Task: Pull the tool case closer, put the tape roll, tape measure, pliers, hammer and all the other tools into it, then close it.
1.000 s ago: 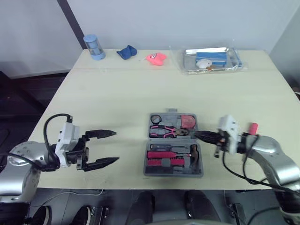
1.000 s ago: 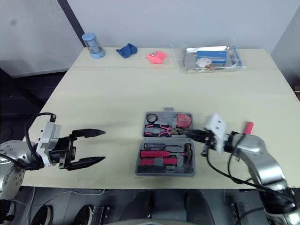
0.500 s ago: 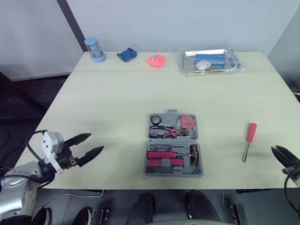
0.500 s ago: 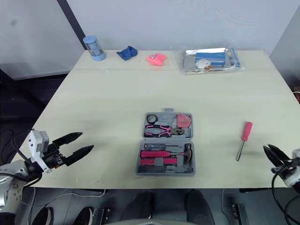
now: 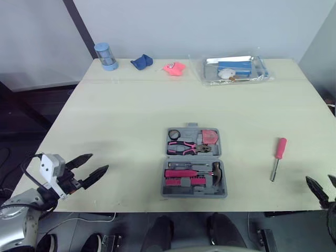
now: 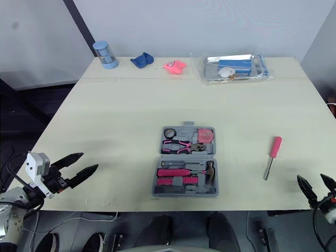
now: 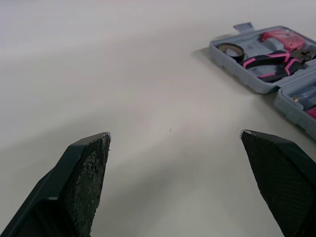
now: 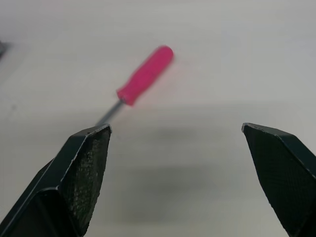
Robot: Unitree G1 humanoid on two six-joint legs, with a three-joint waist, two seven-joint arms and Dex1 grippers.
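Found left claw (image 5: 100,161) spread apart, holding nothing, at near-left edge of worktop (image 5: 131,115). Found right claw (image 6: 310,178) likewise spread wide and empty, off near-right edge. Spotted pink-handled screwdriver (image 5: 277,158) lying loose on worktop just ahead of right claw, between it and tool case (image 5: 193,193), well apart from case. Saw tool case open flat at front centre, well apart from left claw with bare worktop between. Logged tape roll (image 5: 174,134), tape measure (image 5: 210,136) and pliers (image 5: 186,147) in far half, hammer (image 5: 217,173) in near half. Noted blue canister (image 5: 106,54), blue cloth (image 5: 142,61), pink item (image 5: 175,66) and clear plastic bag (image 5: 236,68) along far edge, well away from case.
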